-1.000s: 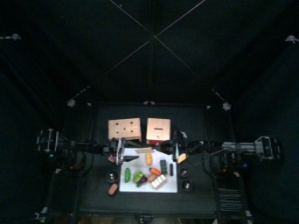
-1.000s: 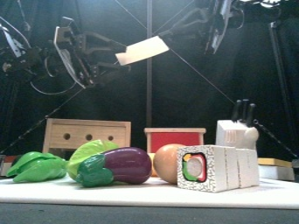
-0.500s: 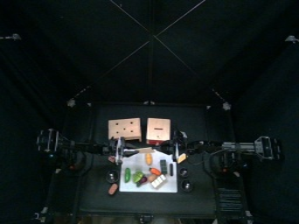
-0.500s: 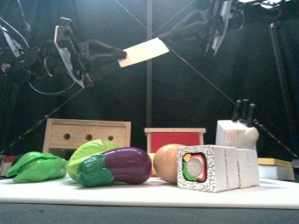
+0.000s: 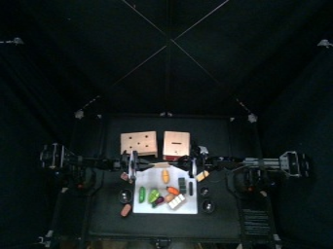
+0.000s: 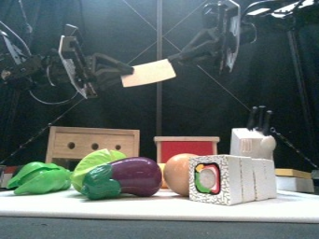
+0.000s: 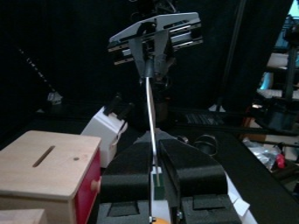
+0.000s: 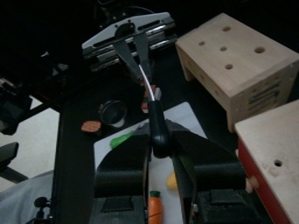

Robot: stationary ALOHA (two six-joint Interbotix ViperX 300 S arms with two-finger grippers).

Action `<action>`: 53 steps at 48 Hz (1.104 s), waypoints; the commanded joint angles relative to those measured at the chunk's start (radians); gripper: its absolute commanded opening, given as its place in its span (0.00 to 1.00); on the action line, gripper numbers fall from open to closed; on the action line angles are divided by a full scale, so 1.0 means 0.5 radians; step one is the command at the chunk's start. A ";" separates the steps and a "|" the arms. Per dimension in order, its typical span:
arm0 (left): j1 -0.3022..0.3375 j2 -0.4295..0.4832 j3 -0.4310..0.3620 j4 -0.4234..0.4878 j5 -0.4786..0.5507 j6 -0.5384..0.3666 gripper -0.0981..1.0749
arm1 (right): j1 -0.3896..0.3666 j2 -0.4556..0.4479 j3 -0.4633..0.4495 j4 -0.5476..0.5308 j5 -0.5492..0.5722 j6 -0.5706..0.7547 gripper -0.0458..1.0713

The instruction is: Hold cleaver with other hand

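Since a second ago, the left tool has narrowed from wide open onto one end of the cleaver, and the cleaver has sunk a little and tipped closer to level in the front view. It hangs in the air high above the counter, spanning the gap between the two arms. The pale flat blade faces the front camera, its left end at the left tool's tips and its right end running into the dark handle that the right tool grips.

From the left wrist, the cleaver shows edge-on as a thin pale line running straight out from between the left tool's jaws to the right arm's tool opposite, so both ends are pinched at once. The right wrist view shows the same: the dark handle sits clamped between the right tool's jaws, and the blade reaches away to the other arm's tool. Both tools stand narrow, each closed on the cleaver.

Below, well apart from the cleaver, toy vegetables sit on the counter: a purple eggplant, green leafy pieces, and a sushi-roll block.
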 commanded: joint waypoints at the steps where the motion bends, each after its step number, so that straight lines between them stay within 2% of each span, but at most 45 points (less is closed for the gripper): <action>1: -0.009 0.003 -0.037 0.018 0.018 0.006 0.44 | 0.003 0.034 -0.025 0.012 0.052 0.003 0.45; 10: -0.009 0.037 -0.046 0.071 0.123 0.006 0.44 | 0.006 0.021 0.003 0.015 0.196 0.000 0.37; 21: -0.009 0.043 -0.040 0.110 0.150 0.006 0.44 | 0.071 0.074 0.058 -0.003 0.313 -0.006 0.36; 31: 0.028 0.052 -0.046 0.270 0.202 0.006 0.44 | 0.064 0.080 0.095 -0.325 0.313 -0.006 0.36; 39: 0.055 0.074 -0.061 0.423 0.242 0.009 0.44 | 0.058 0.086 0.132 -0.537 0.230 -0.003 0.36; 48: 0.107 0.120 -0.080 0.479 0.255 0.015 0.44 | -0.058 0.104 0.156 -0.574 0.028 -0.003 0.36; 53: 0.120 0.166 -0.080 0.479 0.291 0.080 0.44 | -0.126 0.123 0.163 -0.574 -0.034 -0.003 0.36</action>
